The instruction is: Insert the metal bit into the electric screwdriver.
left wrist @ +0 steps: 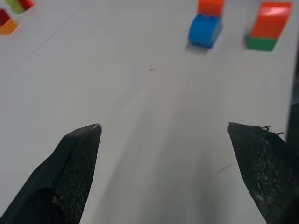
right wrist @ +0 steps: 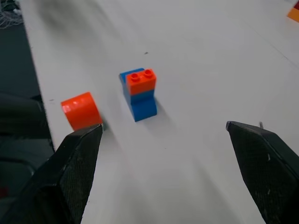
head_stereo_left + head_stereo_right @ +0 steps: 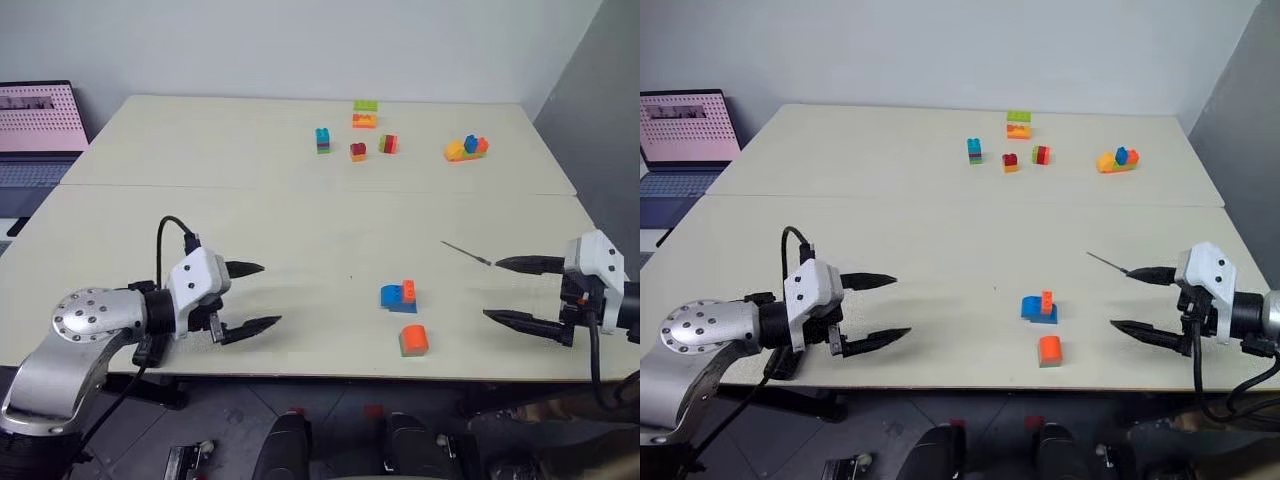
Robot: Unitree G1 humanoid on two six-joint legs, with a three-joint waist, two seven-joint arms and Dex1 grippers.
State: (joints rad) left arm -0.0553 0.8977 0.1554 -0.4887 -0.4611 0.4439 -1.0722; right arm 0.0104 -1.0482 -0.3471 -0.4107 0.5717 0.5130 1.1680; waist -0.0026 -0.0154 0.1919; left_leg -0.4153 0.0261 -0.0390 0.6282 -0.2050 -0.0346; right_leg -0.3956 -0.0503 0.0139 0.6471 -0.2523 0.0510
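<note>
The metal bit (image 3: 465,252), a thin dark rod, lies flat on the cream table (image 3: 300,230) at the right, its near end close to the upper finger of my right gripper (image 3: 491,290). That gripper hovers open over the table's right front, with nothing between its fingers. My left gripper (image 3: 271,294) is open and empty too, low over the left front of the table. The electric screwdriver is mostly hidden behind my left wrist.
A blue and orange block (image 3: 399,296) and an orange block with a green base (image 3: 413,340) sit between the grippers near the front edge. Several coloured blocks (image 3: 365,113) stand at the far side. A laptop (image 3: 35,130) is at the far left.
</note>
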